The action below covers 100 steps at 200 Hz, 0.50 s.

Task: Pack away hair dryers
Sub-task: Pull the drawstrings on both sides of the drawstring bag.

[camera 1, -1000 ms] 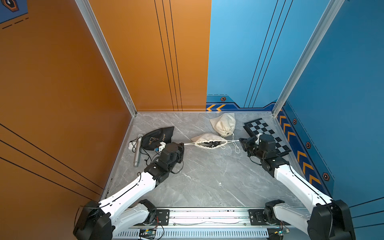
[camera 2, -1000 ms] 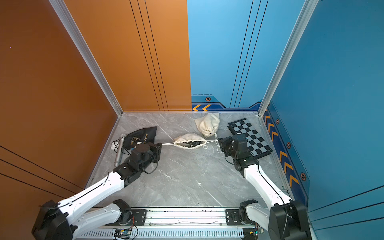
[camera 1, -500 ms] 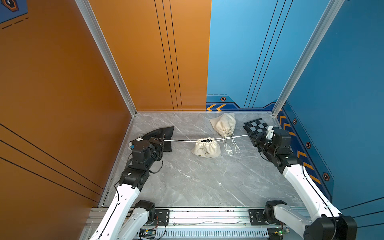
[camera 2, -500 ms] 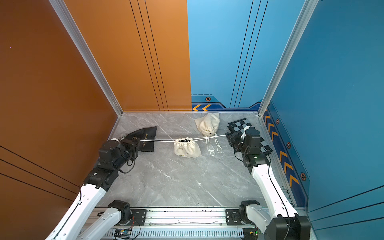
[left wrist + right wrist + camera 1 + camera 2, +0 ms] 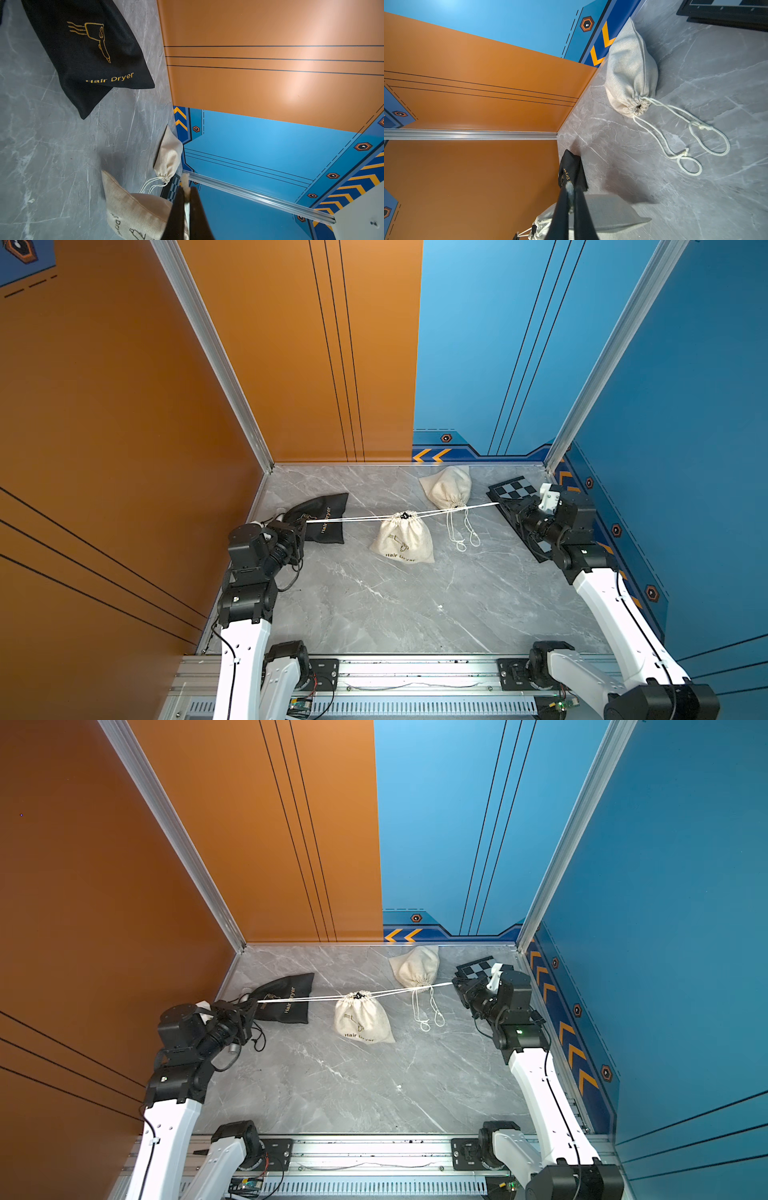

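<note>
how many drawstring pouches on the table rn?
3: black pouch on the left side, beige pouch mid-table, second beige pouch at the back. None apparently hidden.

Can't see inside the far beige pouch (image 5: pixel 446 487); the cloth hides everything but a bit of something black in the mouth of the middle beige pouch. Something white (image 5: pixel 281 515) behind the black pouch (image 5: pixel 320 518), near the table's (image 5: pixel 374 605) left edge, is mostly hidden by the left arm (image 5: pixel 249 547). The right arm (image 5: pixel 569 522) covers part of the checkered board (image 5: pixel 513 489). The drawstring (image 5: pixel 357 517) ends vanish inside the pinched left gripper (image 5: pixel 188 193) and right gripper (image 5: pixel 571 193).
</note>
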Motion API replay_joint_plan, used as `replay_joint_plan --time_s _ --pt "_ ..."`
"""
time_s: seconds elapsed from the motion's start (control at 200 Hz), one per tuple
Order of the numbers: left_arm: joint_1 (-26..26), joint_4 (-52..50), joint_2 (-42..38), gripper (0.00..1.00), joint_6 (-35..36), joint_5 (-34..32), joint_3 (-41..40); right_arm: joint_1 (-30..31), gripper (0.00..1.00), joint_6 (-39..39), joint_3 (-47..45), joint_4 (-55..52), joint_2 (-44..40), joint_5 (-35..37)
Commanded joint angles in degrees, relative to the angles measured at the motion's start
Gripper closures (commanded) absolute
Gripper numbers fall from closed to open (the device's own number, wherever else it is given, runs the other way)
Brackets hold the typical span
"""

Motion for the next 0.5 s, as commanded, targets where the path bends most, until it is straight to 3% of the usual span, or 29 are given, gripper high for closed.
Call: replay_joint_plan --time_s 0.0,0.27,0.495 --pt "4.47 2.72 0.59 1.0 0.58 -8.95 1.35 -5.36 1.0 0.04 3.3 1.29 0.88 10.71" --pt "3.43 9.09 8.78 1.0 -0.2 -9.7 4.78 -3.27 1.0 3.2 9.97 6.79 7.31 12.19" --pt "1.8 18.07 22.82 1.0 0.36 -8.54 13.21 1.51 1.0 5.08 24.37 12.67 22.79 12.04"
